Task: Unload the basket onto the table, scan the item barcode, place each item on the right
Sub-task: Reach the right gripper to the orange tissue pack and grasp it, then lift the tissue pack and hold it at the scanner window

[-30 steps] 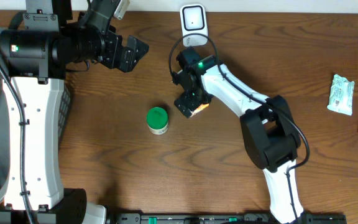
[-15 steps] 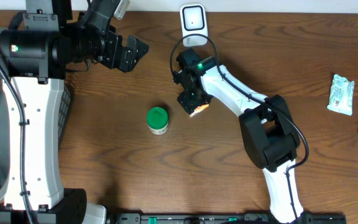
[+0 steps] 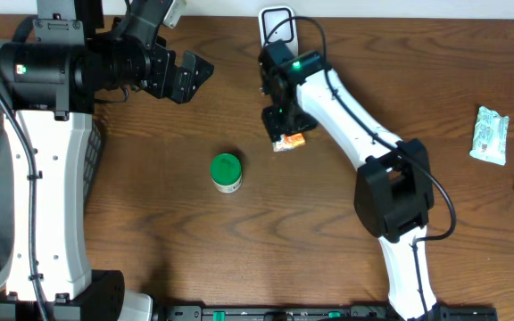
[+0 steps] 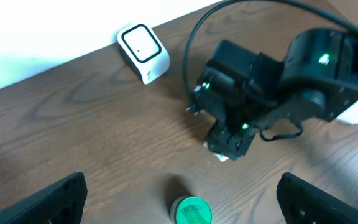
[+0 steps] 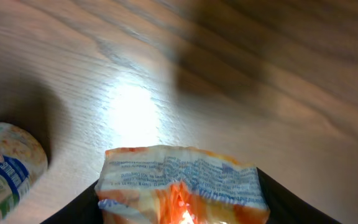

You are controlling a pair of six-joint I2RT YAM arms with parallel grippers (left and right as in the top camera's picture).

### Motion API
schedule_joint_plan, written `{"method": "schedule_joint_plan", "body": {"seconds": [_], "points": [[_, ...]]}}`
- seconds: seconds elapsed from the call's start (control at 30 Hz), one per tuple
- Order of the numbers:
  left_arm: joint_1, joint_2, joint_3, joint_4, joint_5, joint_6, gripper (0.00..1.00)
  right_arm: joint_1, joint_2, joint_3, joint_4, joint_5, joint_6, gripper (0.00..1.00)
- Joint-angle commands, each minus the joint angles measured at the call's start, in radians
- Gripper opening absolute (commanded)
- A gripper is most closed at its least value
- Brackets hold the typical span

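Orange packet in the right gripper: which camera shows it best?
Right wrist view: the orange packet fills the lower frame, its printed text facing the camera. Overhead shows only an orange corner under the right gripper; left wrist shows barely a pale sliver beneath it.

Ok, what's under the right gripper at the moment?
An orange-and-white packet sits between the fingers of the right gripper, fine print facing the wrist camera, bare wooden table beyond it. The packet's far side is hidden, so no barcode can be confirmed.
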Motion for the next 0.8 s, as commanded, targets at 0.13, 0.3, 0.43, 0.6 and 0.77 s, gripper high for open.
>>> {"method": "schedule_joint_plan", "body": {"seconds": [0.13,0.3,0.43,0.6,0.77], "points": [[0.000,0.003,-0.006,-0.001,-0.006,0.010,0.98,-0.074,-0.008,0.059,-0.087,-0.024,0.130,0.58],[0.000,0.003,-0.006,-0.001,-0.006,0.010,0.98,-0.107,-0.008,0.059,-0.119,-0.097,0.129,0.58],[0.000,0.003,-0.006,-0.001,-0.005,0.010,0.98,-0.124,-0.008,0.059,-0.182,-0.134,0.129,0.58],[0.000,0.003,-0.006,-0.001,-0.006,0.010,0.98,-0.130,-0.008,0.059,-0.292,-0.154,0.128,0.55],[0.000,0.003,-0.006,-0.001,-0.006,0.010,0.98,-0.130,-0.008,0.059,-0.343,-0.277,0.073,0.56]]}}
